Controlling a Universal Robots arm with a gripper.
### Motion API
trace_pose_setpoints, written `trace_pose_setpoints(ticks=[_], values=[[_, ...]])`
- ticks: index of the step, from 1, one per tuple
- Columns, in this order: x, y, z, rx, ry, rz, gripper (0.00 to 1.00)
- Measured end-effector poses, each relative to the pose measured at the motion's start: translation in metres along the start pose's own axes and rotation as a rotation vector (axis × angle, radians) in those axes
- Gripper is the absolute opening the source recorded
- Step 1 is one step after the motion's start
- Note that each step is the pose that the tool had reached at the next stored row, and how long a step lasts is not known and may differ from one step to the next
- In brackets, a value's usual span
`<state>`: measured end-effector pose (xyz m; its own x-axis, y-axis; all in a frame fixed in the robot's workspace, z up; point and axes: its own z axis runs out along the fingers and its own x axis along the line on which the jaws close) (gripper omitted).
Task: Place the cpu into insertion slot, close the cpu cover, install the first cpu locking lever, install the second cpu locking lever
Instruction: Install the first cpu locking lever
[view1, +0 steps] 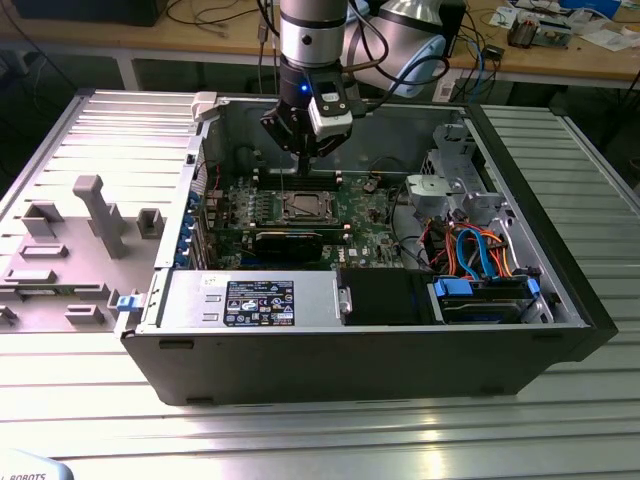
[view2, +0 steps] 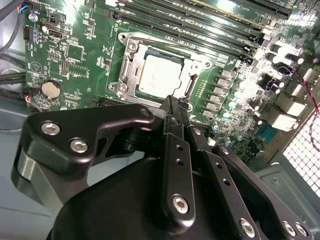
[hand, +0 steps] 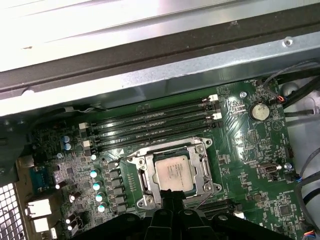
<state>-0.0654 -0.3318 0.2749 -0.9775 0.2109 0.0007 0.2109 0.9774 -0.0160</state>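
Observation:
The cpu (hand: 172, 172) lies flat in the insertion slot (view1: 303, 207) on the green motherboard, its pale silver top facing up (view2: 160, 75). The cpu cover (hand: 143, 176) is a silver frame lying down around the chip, with the chip's top showing through its window (view2: 128, 64). My gripper (view1: 304, 170) hangs just above the board, beside the socket's edge. Its black fingers (view2: 176, 145) meet at the tips, shut with nothing between them. In both wrist views the tips (hand: 172, 197) overlap the socket's near edge. I cannot make out how the locking levers stand.
The open computer case (view1: 560, 330) walls the board in on all sides. Long black memory slots (hand: 150, 122) run beside the socket. A drive cage (view1: 450, 180) and blue and orange cables (view1: 480, 250) are at the exterior view's right. A grey fixture plate (view1: 90, 215) lies outside, left.

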Motion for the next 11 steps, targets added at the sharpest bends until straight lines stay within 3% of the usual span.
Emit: trace_pose_setpoints(ticks=[11], values=[[0.0008, -0.0001, 0.0000, -0.0023, 0.0003, -0.014, 0.11]])
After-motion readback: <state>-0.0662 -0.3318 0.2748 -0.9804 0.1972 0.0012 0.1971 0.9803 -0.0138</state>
